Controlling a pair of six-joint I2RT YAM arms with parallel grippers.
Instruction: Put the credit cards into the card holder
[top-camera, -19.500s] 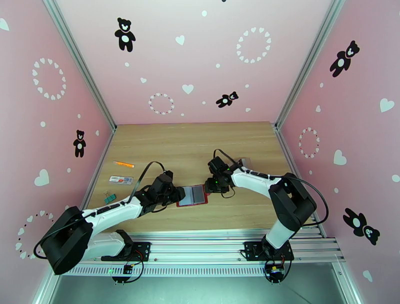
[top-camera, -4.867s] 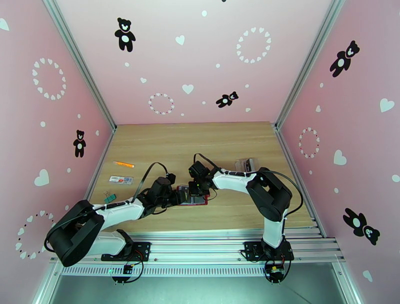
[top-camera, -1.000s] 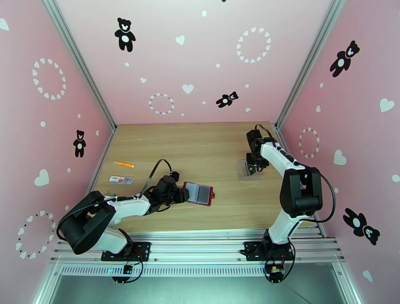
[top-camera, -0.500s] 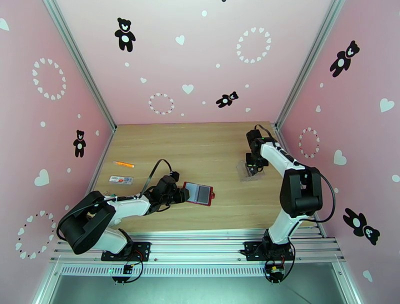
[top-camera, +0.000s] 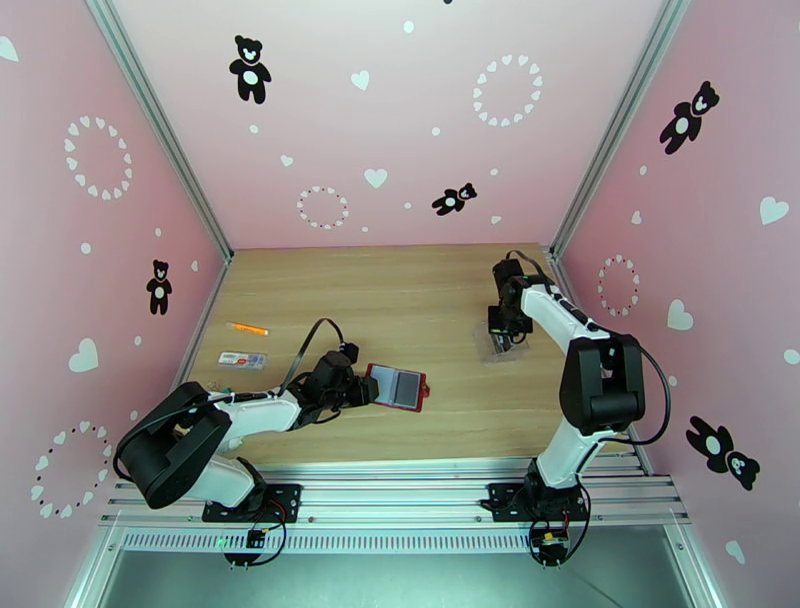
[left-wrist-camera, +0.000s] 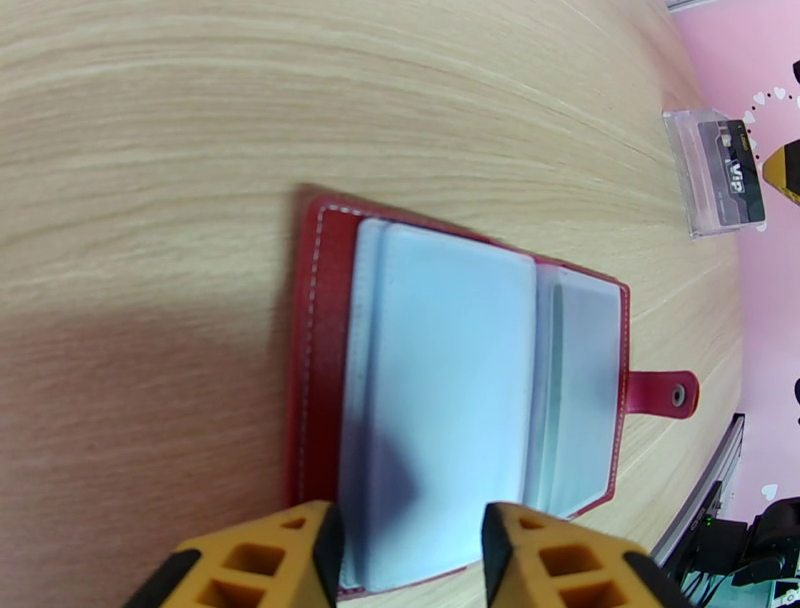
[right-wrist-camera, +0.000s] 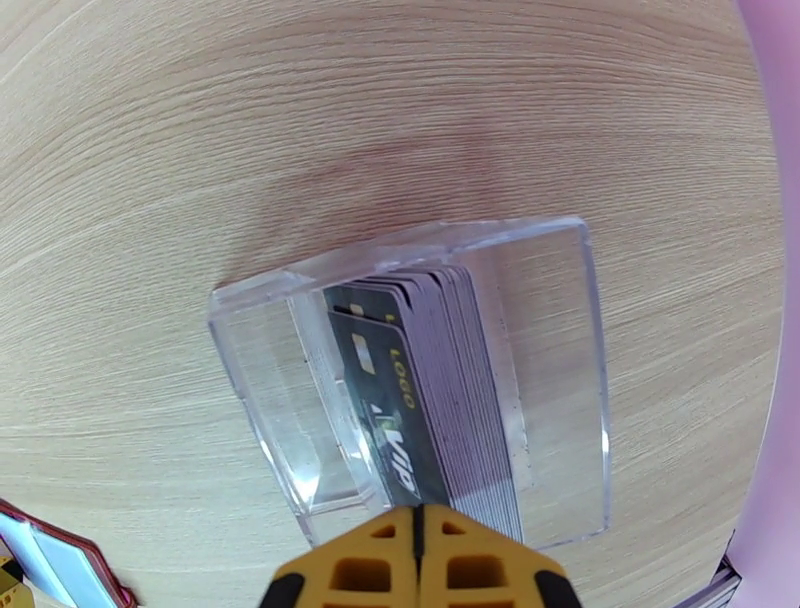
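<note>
Finds right gripper (right-wrist-camera: 420, 550) gone from card holder (top-camera: 400, 388) to clear case (right-wrist-camera: 560, 350), tips shut together at near end of credit cards (right-wrist-camera: 400, 420), hold on one unclear; keeps left gripper (left-wrist-camera: 410, 560) half-open, pressing card holder flat on table; signals next card pickup starting

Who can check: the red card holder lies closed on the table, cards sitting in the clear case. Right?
No: the left wrist view shows the card holder lying open on the table; the cards do sit in the clear case.
</note>
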